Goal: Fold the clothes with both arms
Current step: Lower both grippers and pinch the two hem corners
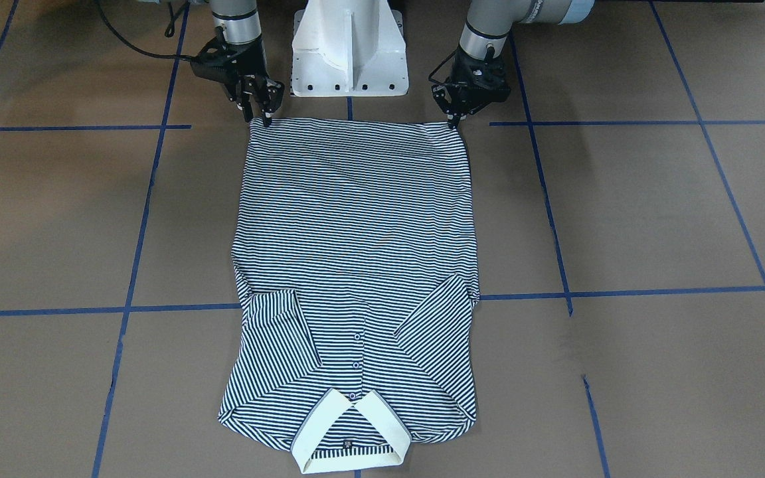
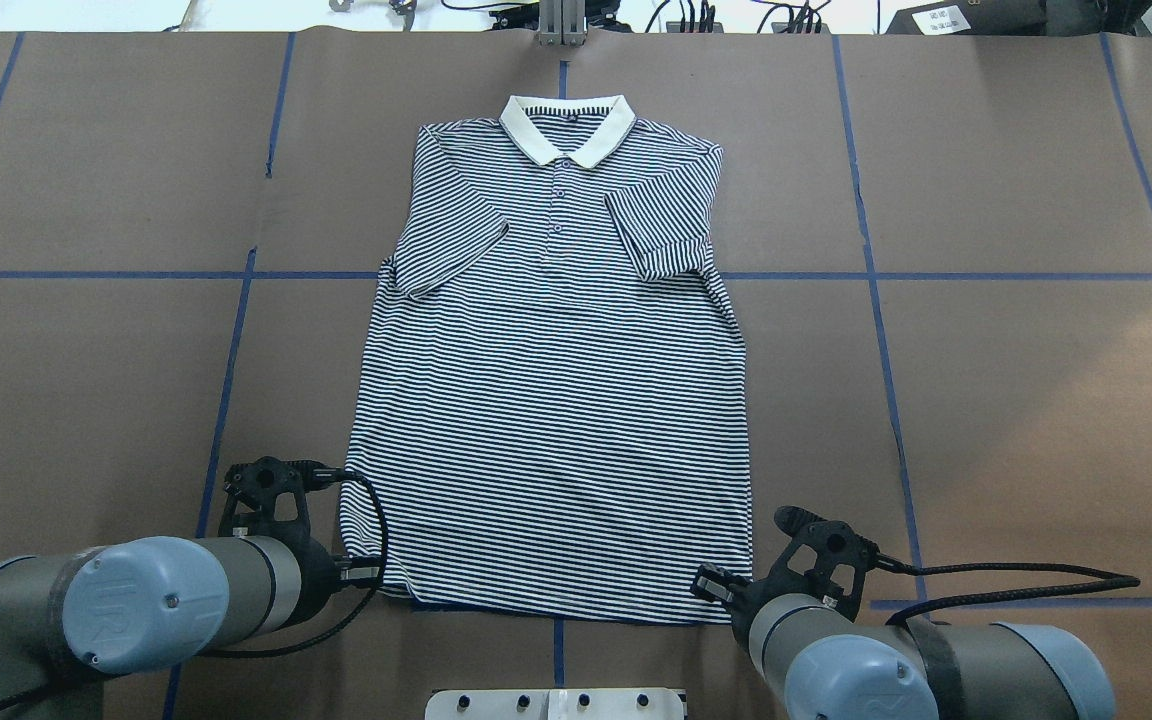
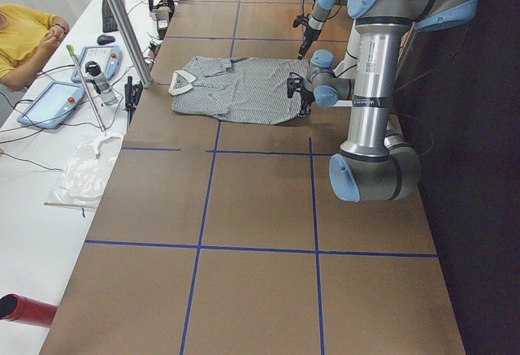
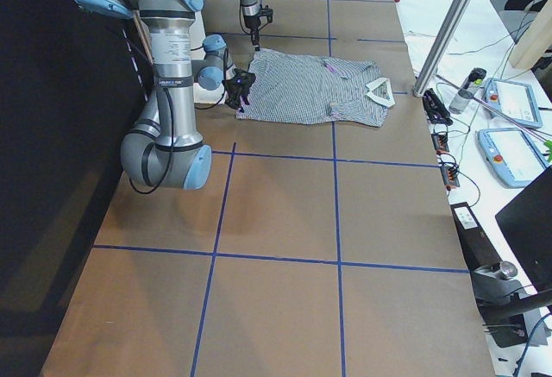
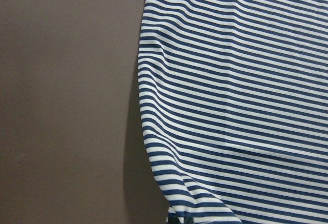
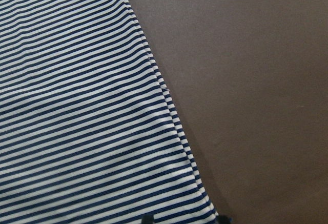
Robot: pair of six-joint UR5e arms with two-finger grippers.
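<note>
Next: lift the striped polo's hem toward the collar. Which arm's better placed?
Neither over the other: it takes both. The left gripper is at one hem corner of the navy-and-white striped polo shirt, the right gripper at the other.

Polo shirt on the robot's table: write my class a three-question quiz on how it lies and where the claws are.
1. True or false: the polo shirt has its cream collar at the end away from the robot.
2. Pick one. The two sleeves are: A, spread flat out to the sides; B, folded in over the chest; C, hanging off the table edge.
3. Fill the gap: the left claw and the right claw each sit at a corner of the shirt's ____.

Key: 1 true; 2 B; 3 hem.
</note>
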